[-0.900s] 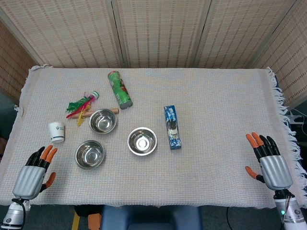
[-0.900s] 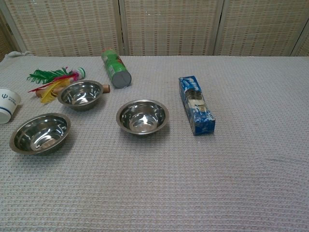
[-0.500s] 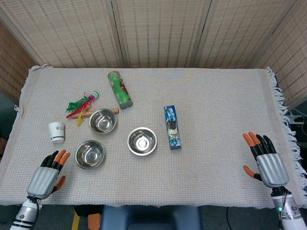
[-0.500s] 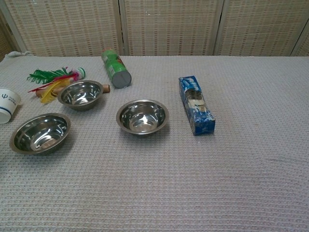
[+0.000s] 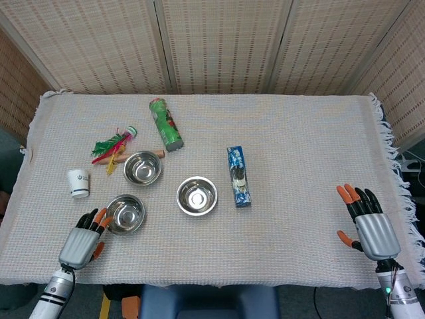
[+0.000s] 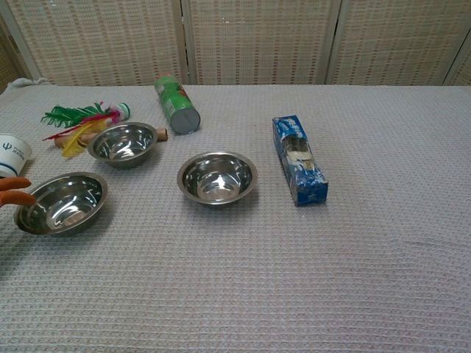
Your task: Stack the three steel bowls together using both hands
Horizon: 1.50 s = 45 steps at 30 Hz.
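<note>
From the head view, a table draped in a pale woven cloth (image 5: pixel 299 133) holds three steel bowls set apart from one another, none stacked yet: the near-left bowl (image 5: pixel 125 214), the far-left bowl (image 5: pixel 142 168) and the middle bowl (image 5: pixel 196 196), all upright and empty, so any of them could nest into another. The left hand (image 5: pixel 84 239) sits at the near-left bowl's outer side, fingers spread and holding nothing, orange fingertips right at the rim, seemingly placed to take that bowl first; whether they touch it cannot be told. The right hand (image 5: pixel 369 224) hovers near the table's right edge, well apart from every bowl, fingers wide and empty. A white paper cup (image 5: pixel 78 183), a feathered shuttlecock (image 5: pixel 114 143), a green snack can (image 5: pixel 165 124) lying on its side and a blue box (image 5: pixel 238 176) surround the bowls. From the chest view, only orange fingertips (image 6: pixel 15 191) of the left hand show, beside the near-left bowl's rim; the bowls again look empty.
</note>
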Each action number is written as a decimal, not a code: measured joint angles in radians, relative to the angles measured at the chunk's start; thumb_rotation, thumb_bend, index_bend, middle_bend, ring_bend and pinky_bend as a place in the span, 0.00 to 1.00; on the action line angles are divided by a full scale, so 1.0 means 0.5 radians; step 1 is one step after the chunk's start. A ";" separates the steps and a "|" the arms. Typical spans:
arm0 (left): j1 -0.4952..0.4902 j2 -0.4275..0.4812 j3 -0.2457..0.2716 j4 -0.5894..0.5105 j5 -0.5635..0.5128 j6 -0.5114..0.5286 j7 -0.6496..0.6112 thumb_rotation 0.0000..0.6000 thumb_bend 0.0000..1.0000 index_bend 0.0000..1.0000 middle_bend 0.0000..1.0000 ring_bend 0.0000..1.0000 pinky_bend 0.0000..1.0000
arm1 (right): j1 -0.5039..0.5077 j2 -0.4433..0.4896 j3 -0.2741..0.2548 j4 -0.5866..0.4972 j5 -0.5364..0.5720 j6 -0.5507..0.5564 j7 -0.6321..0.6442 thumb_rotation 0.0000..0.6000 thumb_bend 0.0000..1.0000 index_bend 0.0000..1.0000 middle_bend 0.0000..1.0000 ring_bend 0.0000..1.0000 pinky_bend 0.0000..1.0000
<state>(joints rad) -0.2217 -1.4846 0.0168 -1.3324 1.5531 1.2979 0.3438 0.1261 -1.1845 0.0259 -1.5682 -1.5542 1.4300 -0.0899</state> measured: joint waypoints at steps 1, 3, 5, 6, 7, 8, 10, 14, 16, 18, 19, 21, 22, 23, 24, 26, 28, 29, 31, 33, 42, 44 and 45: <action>-0.004 -0.024 -0.004 0.036 0.008 0.010 -0.020 1.00 0.42 0.23 0.00 0.00 0.14 | 0.000 0.001 0.000 -0.003 0.004 -0.003 -0.004 1.00 0.12 0.00 0.00 0.00 0.00; -0.018 -0.073 -0.013 0.117 0.024 0.024 -0.081 1.00 0.42 0.26 0.00 0.00 0.14 | 0.000 0.001 0.000 -0.006 0.011 -0.009 -0.011 1.00 0.12 0.00 0.00 0.00 0.00; -0.033 -0.109 -0.019 0.184 0.034 0.028 -0.131 1.00 0.42 0.31 0.00 0.00 0.14 | 0.001 0.002 0.002 -0.009 0.020 -0.015 -0.017 1.00 0.12 0.00 0.00 0.00 0.00; -0.044 -0.130 -0.021 0.226 0.042 0.028 -0.167 1.00 0.42 0.33 0.00 0.00 0.14 | 0.001 0.002 0.003 -0.010 0.023 -0.015 -0.018 1.00 0.12 0.00 0.00 0.00 0.00; -0.051 -0.145 -0.022 0.257 0.047 0.028 -0.195 1.00 0.42 0.36 0.00 0.00 0.14 | 0.000 0.003 0.004 -0.012 0.026 -0.014 -0.018 1.00 0.12 0.00 0.00 0.00 0.00; -0.059 -0.159 -0.023 0.286 0.053 0.028 -0.223 1.00 0.42 0.40 0.00 0.00 0.14 | -0.001 0.004 0.005 -0.012 0.028 -0.012 -0.019 1.00 0.12 0.00 0.00 0.00 0.00; -0.073 -0.189 -0.023 0.342 0.073 0.038 -0.291 1.00 0.42 0.47 0.01 0.00 0.14 | -0.003 0.006 0.007 -0.013 0.034 -0.011 -0.020 1.00 0.12 0.00 0.00 0.00 0.00; -0.098 -0.252 -0.014 0.459 0.139 0.092 -0.411 1.00 0.42 0.54 0.03 0.00 0.15 | -0.002 0.007 0.007 -0.015 0.042 -0.020 -0.024 1.00 0.12 0.00 0.00 0.00 0.00; -0.107 -0.272 -0.009 0.487 0.160 0.107 -0.441 1.00 0.42 0.56 0.04 0.00 0.15 | -0.002 0.007 0.006 -0.015 0.042 -0.022 -0.024 1.00 0.12 0.00 0.00 0.00 0.00; -0.116 -0.282 -0.006 0.510 0.169 0.112 -0.466 1.00 0.42 0.59 0.05 0.00 0.15 | -0.001 0.009 0.006 -0.018 0.046 -0.026 -0.027 1.00 0.12 0.00 0.00 0.00 0.00; -0.122 -0.288 -0.006 0.525 0.174 0.115 -0.475 1.00 0.42 0.59 0.05 0.00 0.15 | -0.001 0.010 0.006 -0.019 0.049 -0.028 -0.028 1.00 0.12 0.00 0.00 0.00 0.00; -0.145 -0.304 -0.014 0.574 0.198 0.141 -0.496 1.00 0.42 0.60 0.05 0.00 0.15 | -0.005 0.017 0.009 -0.026 0.058 -0.025 -0.027 1.00 0.12 0.00 0.00 0.00 0.00; -0.153 -0.309 -0.018 0.591 0.210 0.161 -0.504 1.00 0.42 0.60 0.06 0.00 0.15 | -0.006 0.019 0.009 -0.028 0.061 -0.025 -0.027 1.00 0.12 0.00 0.00 0.00 0.00; -0.160 -0.313 -0.024 0.602 0.222 0.186 -0.511 1.00 0.42 0.60 0.06 0.00 0.15 | -0.007 0.021 0.010 -0.029 0.064 -0.025 -0.027 1.00 0.12 0.00 0.00 0.00 0.00; -0.169 -0.319 -0.034 0.610 0.239 0.228 -0.520 1.00 0.42 0.60 0.07 0.00 0.15 | -0.007 0.022 0.011 -0.030 0.066 -0.026 -0.027 1.00 0.12 0.00 0.00 0.00 0.00; -0.188 -0.323 -0.055 0.619 0.267 0.298 -0.529 1.00 0.42 0.60 0.08 0.00 0.15 | -0.005 0.022 0.013 -0.030 0.071 -0.030 -0.027 1.00 0.12 0.00 0.00 0.00 0.00; -0.227 -0.319 -0.095 0.614 0.293 0.365 -0.532 1.00 0.42 0.60 0.08 0.00 0.15 | -0.003 0.023 0.014 -0.029 0.076 -0.037 -0.027 1.00 0.12 0.00 0.00 0.00 0.00; -0.246 -0.313 -0.112 0.603 0.298 0.377 -0.531 1.00 0.42 0.60 0.08 0.00 0.16 | -0.003 0.023 0.014 -0.029 0.080 -0.042 -0.028 1.00 0.12 0.00 0.00 0.00 0.00; -0.293 -0.289 -0.152 0.570 0.296 0.369 -0.527 1.00 0.42 0.60 0.08 0.00 0.16 | -0.002 0.023 0.016 -0.029 0.086 -0.042 -0.029 1.00 0.12 0.00 0.00 0.00 0.00; -0.334 -0.266 -0.186 0.549 0.279 0.331 -0.524 1.00 0.42 0.60 0.08 0.00 0.16 | -0.003 0.023 0.023 -0.028 0.095 -0.040 -0.029 1.00 0.12 0.00 0.00 0.00 0.00; -0.552 -0.264 -0.308 0.704 0.150 0.064 -0.613 1.00 0.41 0.58 0.08 0.00 0.16 | 0.003 0.007 0.058 -0.004 0.166 -0.052 -0.055 1.00 0.12 0.00 0.00 0.00 0.00; -0.600 -0.282 -0.333 0.785 0.124 0.022 -0.639 1.00 0.41 0.58 0.08 0.00 0.16 | 0.006 0.001 0.069 0.003 0.192 -0.060 -0.068 1.00 0.12 0.00 0.00 0.00 0.00; -0.631 -0.296 -0.348 0.839 0.106 -0.005 -0.665 1.00 0.41 0.58 0.08 0.00 0.16 | 0.007 -0.002 0.073 0.006 0.201 -0.063 -0.075 1.00 0.12 0.00 0.00 0.00 0.00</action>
<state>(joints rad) -0.5372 -1.6328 -0.1572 -0.9128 1.6063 1.2953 0.0110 0.1294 -1.1856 0.0625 -1.5651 -1.4535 1.3987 -0.1273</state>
